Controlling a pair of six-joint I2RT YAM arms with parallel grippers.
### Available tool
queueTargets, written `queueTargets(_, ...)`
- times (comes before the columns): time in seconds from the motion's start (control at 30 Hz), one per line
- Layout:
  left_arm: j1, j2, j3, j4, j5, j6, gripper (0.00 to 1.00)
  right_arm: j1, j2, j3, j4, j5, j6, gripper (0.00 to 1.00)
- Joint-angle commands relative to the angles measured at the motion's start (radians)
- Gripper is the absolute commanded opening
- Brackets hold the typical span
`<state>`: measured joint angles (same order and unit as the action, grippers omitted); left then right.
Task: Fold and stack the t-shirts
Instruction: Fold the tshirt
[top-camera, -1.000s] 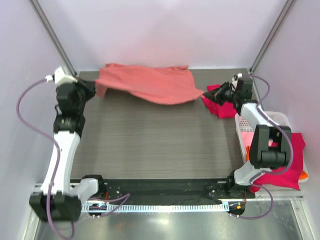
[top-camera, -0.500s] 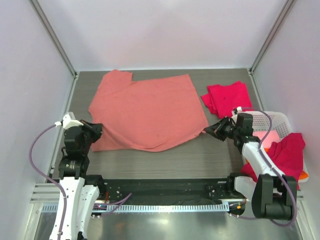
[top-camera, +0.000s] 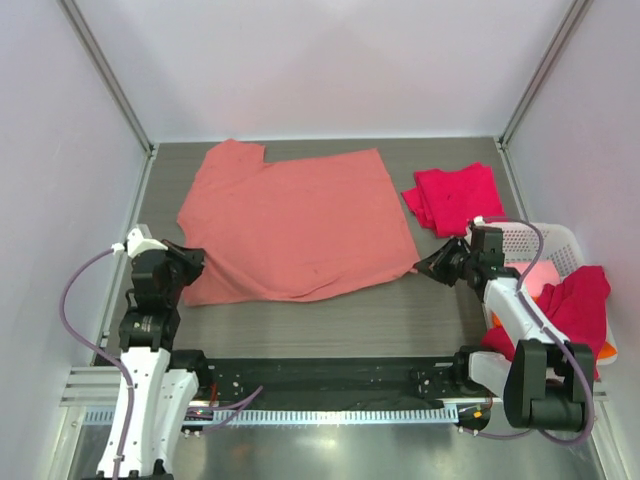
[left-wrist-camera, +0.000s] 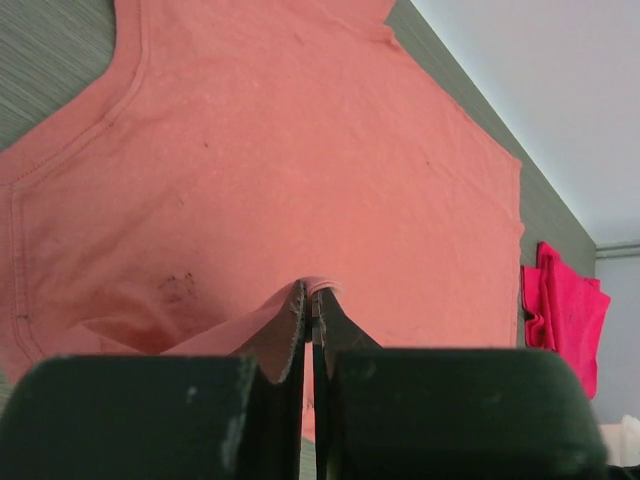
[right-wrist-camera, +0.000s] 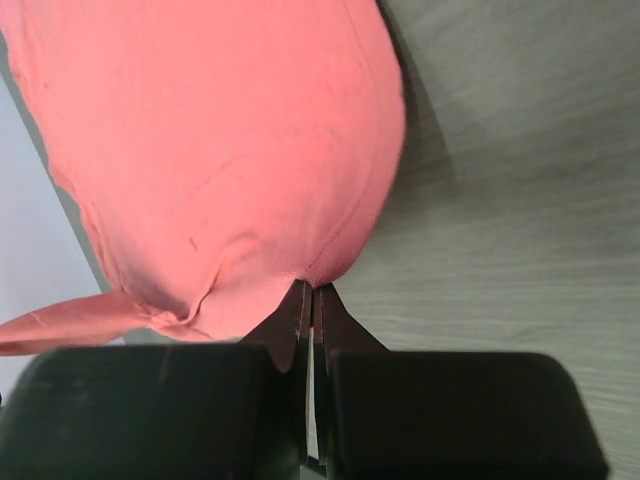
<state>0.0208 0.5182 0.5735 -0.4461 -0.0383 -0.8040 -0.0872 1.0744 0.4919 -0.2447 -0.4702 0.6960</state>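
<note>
The salmon-pink t-shirt (top-camera: 300, 225) is spread out over the dark table, its near edge held up off it and its collar end at the far left. My left gripper (top-camera: 192, 264) is shut on its near-left corner; in the left wrist view (left-wrist-camera: 311, 296) a fold of the salmon cloth (left-wrist-camera: 300, 150) is pinched between the tips. My right gripper (top-camera: 424, 268) is shut on the near-right corner, with the hem (right-wrist-camera: 250, 150) pinched at the tips (right-wrist-camera: 311, 292). A folded crimson-red t-shirt (top-camera: 455, 195) lies at the far right.
A white lattice basket (top-camera: 530, 240) stands at the right edge, with light pink cloth (top-camera: 537, 276) inside. Another crimson-red shirt (top-camera: 580, 305) hangs over its near side, and a bit of orange cloth (top-camera: 607, 350) shows below it.
A second ago both grippers held the salmon-pink shirt up at the far edge. They have drawn it toward the near side, and its far part now lies on the table, with the near edge still held up. Both stay shut on it.
</note>
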Motion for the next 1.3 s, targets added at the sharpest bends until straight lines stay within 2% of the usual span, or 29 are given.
queueTargets(0.0, -0.001, 0.045, 0.046, 0.119, -0.041, 0.011, 0.00, 0.001, 0.053, 0.124, 0.019, 0.036, -0.044, 0.01)
queueTargets(0.57, 0.001, 0.411, 0.282, 0.355, -0.098, 0.046, 0.00, 0.043, 0.424, 0.536, 0.024, 0.080, -0.023, 0.01)
queueTargets(0.8, -0.001, 0.542, 0.305, 0.466, -0.115, 0.046, 0.00, 0.087, 0.624, 0.759, 0.001, 0.099, -0.016, 0.01)
queueTargets(1.1, 0.001, 0.693, 0.353, 0.589, -0.193, 0.100, 0.00, 0.119, 0.835, 0.936, 0.001, 0.096, -0.006, 0.02)
queueTargets(1.2, -0.001, 0.784, 0.376, 0.639, -0.190, 0.101, 0.01, 0.127, 0.904, 1.002, 0.001, 0.084, -0.006, 0.09)
queueTargets(1.23, 0.001, 0.807, 0.381, 0.664, -0.181, 0.101, 0.02, 0.129, 0.921, 1.014, 0.001, 0.073, -0.006, 0.27)
queueTargets(1.27, 0.002, 0.833, 0.385, 0.722, -0.172, 0.104, 0.03, 0.132, 0.929, 1.025, 0.002, 0.070, -0.009, 0.39)
